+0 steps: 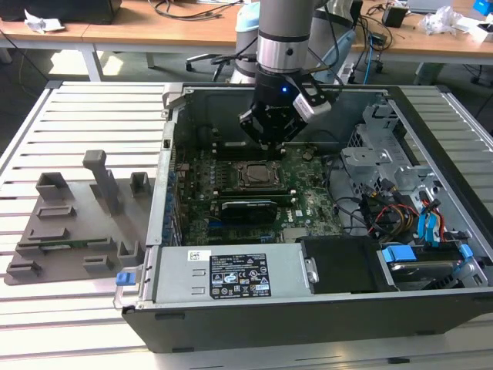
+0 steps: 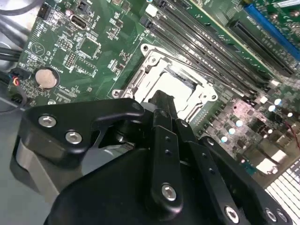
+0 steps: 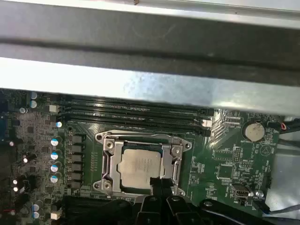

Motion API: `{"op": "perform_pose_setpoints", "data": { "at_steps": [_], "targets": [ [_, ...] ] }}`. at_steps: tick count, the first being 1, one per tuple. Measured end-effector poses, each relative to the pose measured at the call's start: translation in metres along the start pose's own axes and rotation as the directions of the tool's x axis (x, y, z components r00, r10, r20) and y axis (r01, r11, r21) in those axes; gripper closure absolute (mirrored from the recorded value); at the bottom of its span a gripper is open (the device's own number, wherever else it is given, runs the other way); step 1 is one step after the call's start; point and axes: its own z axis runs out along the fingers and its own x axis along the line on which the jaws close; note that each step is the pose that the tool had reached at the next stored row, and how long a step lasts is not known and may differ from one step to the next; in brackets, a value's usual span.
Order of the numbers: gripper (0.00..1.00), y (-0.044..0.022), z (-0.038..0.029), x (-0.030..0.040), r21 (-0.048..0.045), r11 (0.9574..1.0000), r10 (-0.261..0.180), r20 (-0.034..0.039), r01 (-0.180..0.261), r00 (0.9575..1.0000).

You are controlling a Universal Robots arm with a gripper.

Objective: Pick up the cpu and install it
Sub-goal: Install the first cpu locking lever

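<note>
Exterior view: looking down from in front at the open computer case [image 1: 308,308] on the slatted table [image 1: 85,116], arm at the far side, desks beyond.
First wrist view: riding close above the motherboard [image 3: 225,159], facing the socket frame [image 3: 143,166].
Second wrist view: looking down past the gripper [image 2: 161,101], closer.
Shared: both wrist views are taking in the socket frame [image 2: 173,84].
</note>
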Motion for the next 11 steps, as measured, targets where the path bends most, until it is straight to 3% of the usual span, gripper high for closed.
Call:
{"op": "perform_pose_setpoints", "data": {
  "at_steps": [1, 3, 6, 11],
  "targets": [
    [0.89, -0.0009, -0.0062, 0.0000, 0.0001, 1.0000, 0.000, -0.0001, 0.000, 1.0000],
    [0.89, -0.0019, -0.0123, 0.0001, 0.0001, 1.0000, 0.000, -0.0001, 0.000, 1.0000],
    [0.89, -0.0027, -0.0182, 0.0001, 0.0001, 1.0000, 0.000, -0.0001, 0.000, 1.0000],
    [0.89, -0.0028, -0.0193, 0.0001, 0.0000, 1.0000, 0.000, 0.0000, 0.000, 1.0000]
  ]
}}
